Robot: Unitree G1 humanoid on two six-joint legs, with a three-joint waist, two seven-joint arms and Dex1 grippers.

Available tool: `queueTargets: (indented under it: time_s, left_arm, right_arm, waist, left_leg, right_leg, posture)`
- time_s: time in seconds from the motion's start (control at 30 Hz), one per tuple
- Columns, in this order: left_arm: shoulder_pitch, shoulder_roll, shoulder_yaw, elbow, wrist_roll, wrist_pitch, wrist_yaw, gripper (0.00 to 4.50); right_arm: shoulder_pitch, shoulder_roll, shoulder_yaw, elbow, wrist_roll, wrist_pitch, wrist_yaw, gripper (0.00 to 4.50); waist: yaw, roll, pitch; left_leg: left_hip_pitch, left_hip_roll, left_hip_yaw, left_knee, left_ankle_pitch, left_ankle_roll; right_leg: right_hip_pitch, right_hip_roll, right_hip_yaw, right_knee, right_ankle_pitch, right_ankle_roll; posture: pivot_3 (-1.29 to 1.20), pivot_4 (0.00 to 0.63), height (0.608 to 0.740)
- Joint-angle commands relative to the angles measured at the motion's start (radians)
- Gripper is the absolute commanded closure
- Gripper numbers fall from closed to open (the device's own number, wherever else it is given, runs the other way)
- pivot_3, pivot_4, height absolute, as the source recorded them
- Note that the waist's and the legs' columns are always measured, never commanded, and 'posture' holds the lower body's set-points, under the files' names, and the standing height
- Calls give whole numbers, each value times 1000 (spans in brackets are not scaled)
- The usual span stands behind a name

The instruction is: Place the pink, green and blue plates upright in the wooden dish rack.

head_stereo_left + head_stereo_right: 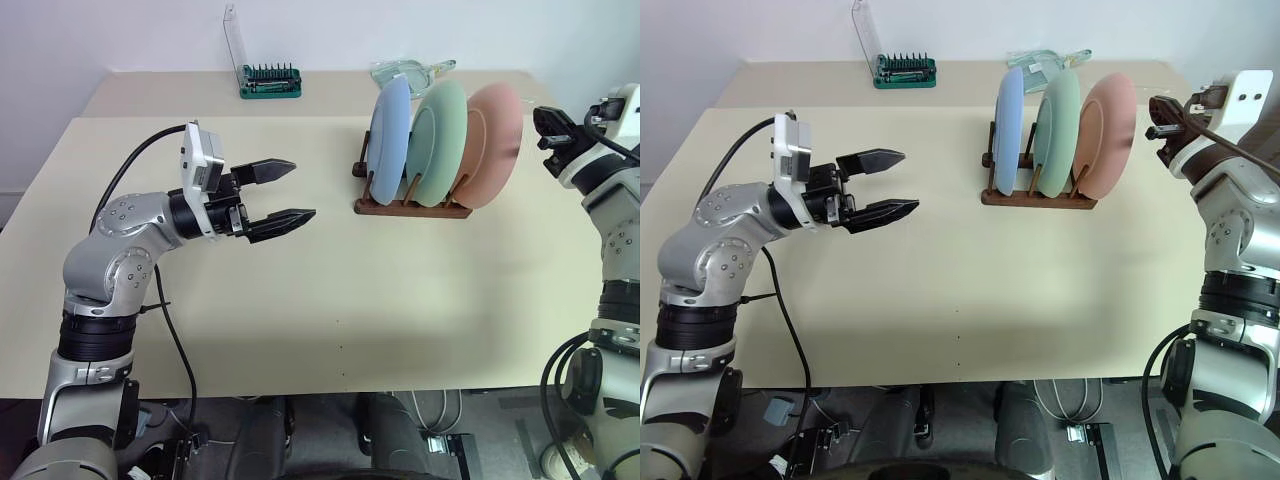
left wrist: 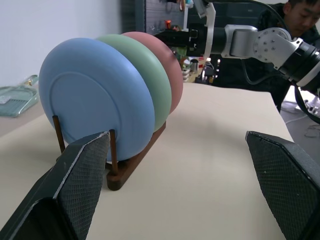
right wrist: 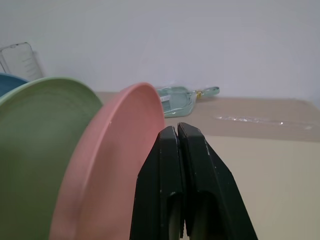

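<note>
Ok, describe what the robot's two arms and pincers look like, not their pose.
Both arms are built of rounded silver-grey metal segments joined by black rings. A white camera block sits on the left wrist, and a black cable loops from it. The left pincer has two tapered black fingers with textured pads. The right pincer is black too, beneath a white wrist housing.

You've got wide bare table (image 1: 330, 300) in front of the wooden dish rack (image 1: 412, 207) and off to its left, nothing there except the left gripper (image 1: 285, 192), jaws spread, hanging well apart from the rack. All rack slots you can see are taken by the blue plate (image 1: 388, 135), green plate (image 1: 440, 140) and pink plate (image 1: 493, 130) standing close together, so there's no gap between them for a finger. Right of the rack the closed right gripper (image 1: 549, 124) sits just beside the pink plate's rim, and behind the rack a clear glass item (image 1: 405, 71) and a green bit case (image 1: 270, 80) crowd the far edge.
</note>
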State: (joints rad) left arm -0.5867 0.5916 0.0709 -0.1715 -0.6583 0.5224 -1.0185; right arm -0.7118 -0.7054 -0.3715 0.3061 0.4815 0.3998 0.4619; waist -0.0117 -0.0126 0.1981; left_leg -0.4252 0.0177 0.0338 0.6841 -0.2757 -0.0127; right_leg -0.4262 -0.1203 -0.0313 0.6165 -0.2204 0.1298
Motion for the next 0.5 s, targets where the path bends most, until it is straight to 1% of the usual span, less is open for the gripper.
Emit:
queueTargets:
  time_s: [0.03, 0.07, 0.13, 0.23, 0.3, 0.37, 0.4, 0.47, 0.5]
  left_arm:
    - [-20, 15, 25, -19, -6, -4, 7, 0]
    - [-20, 16, 26, -15, -1, -10, 7, 0]
    - [-21, 23, 25, -3, 14, -24, 5, 0]
    - [-39, 30, 40, 29, 16, -32, 0, 0]
    - [-47, 38, 51, 51, 21, -44, -5, 0]
    - [-39, 55, 59, 62, 28, -61, -18, 0]
    - [-31, 62, 61, 60, 31, -67, -21, 0]
    - [-10, 82, 73, 61, 30, -74, -37, 0]
    - [1, 86, 71, 51, 35, -79, -35, 0]
  right_arm:
    - [-85, 2, -111, -12, 59, -69, -27, 4478]
    - [-105, 13, -141, -28, 113, -61, -11, 4478]
    - [-122, 35, -179, -111, 243, -22, 72, 4478]
    - [-105, 68, -198, -309, 503, 102, 195, 3653]
    - [-36, 55, -152, -457, 601, 186, 276, 2703]
    - [37, 30, -88, -555, 636, 253, 332, 1687]
    - [71, 13, -63, -579, 649, 283, 363, 1132]
    - [127, -11, -7, -612, 606, 281, 422, 119]
    - [158, -34, 7, -600, 578, 269, 473, 50]
  waist:
    - [0, 0, 0]
    - [0, 0, 0]
    - [0, 0, 0]
    - [0, 0, 0]
    - [0, 0, 0]
    - [1, -1, 0]
    - [1, -1, 0]
    - [2, -1, 0]
    - [4, -1, 0]
  left_leg:
    - [0, 0, 0, 0, 0, 0]
    - [0, 0, 0, 0, 0, 0]
    - [0, 0, 0, 0, 0, 0]
    - [0, 0, -1, -1, 0, 0]
    - [0, 0, -1, -1, 0, 0]
    - [0, 0, -2, -1, 0, 0]
    - [0, 0, -2, 0, 0, 0]
    - [0, 0, -1, 1, 0, 0]
    - [0, 0, -2, 1, 0, 0]
  right_leg:
    - [0, 0, 0, 0, 0, 0]
    - [0, 0, 0, 0, 0, 0]
    - [0, 0, 0, 0, 0, 0]
    - [0, 0, -1, 0, 0, 0]
    - [0, 0, -1, 0, 0, 0]
    - [0, 0, -1, 0, 0, 0]
    - [0, 0, -1, 0, 0, 0]
    - [1, 0, -1, 0, 0, 0]
    - [1, 0, -1, 0, 0, 0]
  posture:
    - [0, 150, 724]
    - [0, 150, 724]
    - [0, 150, 724]
    - [0, 150, 724]
    - [0, 150, 724]
    - [0, 150, 724]
    - [0, 150, 724]
    - [0, 150, 724]
    - [0, 150, 724]
